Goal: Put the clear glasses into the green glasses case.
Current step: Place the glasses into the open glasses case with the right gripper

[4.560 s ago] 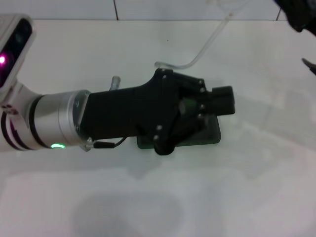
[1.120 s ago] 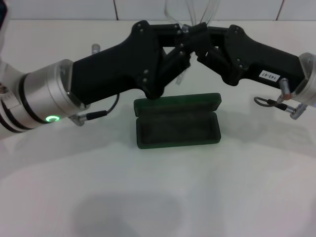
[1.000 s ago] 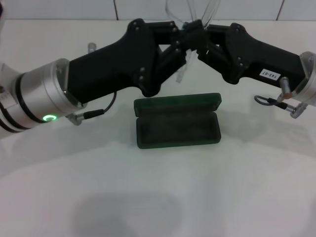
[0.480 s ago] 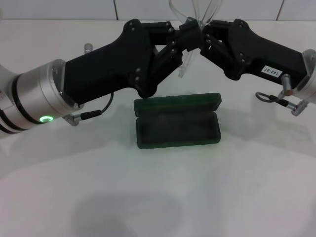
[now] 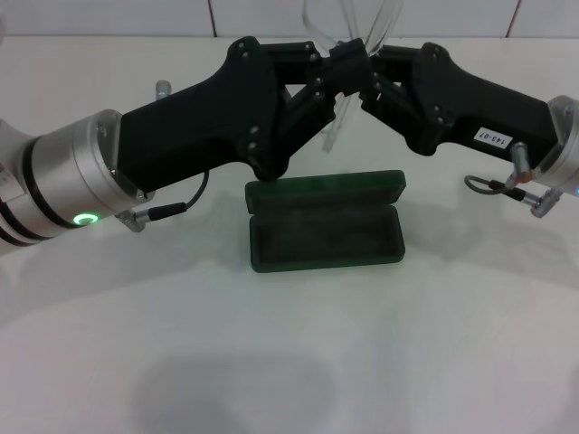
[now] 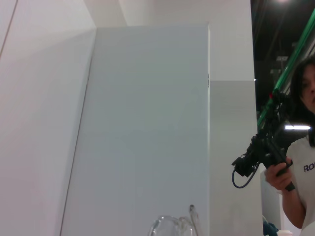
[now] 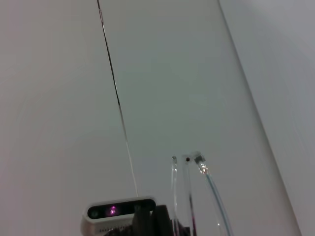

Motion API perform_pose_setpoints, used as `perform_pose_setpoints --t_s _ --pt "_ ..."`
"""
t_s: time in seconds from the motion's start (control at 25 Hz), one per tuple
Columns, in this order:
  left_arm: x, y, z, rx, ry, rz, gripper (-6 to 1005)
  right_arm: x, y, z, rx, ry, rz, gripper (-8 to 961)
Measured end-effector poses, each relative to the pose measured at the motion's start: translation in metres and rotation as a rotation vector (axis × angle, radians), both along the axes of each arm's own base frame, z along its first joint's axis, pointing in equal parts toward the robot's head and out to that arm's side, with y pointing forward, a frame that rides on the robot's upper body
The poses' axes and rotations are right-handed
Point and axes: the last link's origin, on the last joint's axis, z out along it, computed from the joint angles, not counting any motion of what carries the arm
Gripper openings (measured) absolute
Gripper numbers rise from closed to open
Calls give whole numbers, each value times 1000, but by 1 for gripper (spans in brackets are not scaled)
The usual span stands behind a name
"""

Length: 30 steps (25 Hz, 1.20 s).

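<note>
Since a moment ago only the right gripper slightly lowered; both left gripper (image 5: 348, 68) and right gripper (image 5: 369, 70) clamped on the clear glasses (image 5: 351, 20), folding them above the far side of the open green glasses case (image 5: 326, 221).

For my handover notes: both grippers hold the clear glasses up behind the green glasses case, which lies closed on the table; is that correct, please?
Not quite: the green glasses case lies open, its lid tipped back and its dark lining exposed, as the head view shows. The rest stands: the left gripper and right gripper meet on the clear glasses, held up behind the case.

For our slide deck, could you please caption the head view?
Left gripper and right gripper meet, holding the clear glasses above the open green glasses case.
</note>
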Motion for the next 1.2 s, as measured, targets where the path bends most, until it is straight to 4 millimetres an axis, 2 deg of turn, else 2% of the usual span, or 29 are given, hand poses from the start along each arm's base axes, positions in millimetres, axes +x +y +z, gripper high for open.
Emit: perform_pose_setpoints --t_s 1.2 --pt "-1 -1 0 0 -3 6 58 -2 -3 -3 -20 -11 21 112"
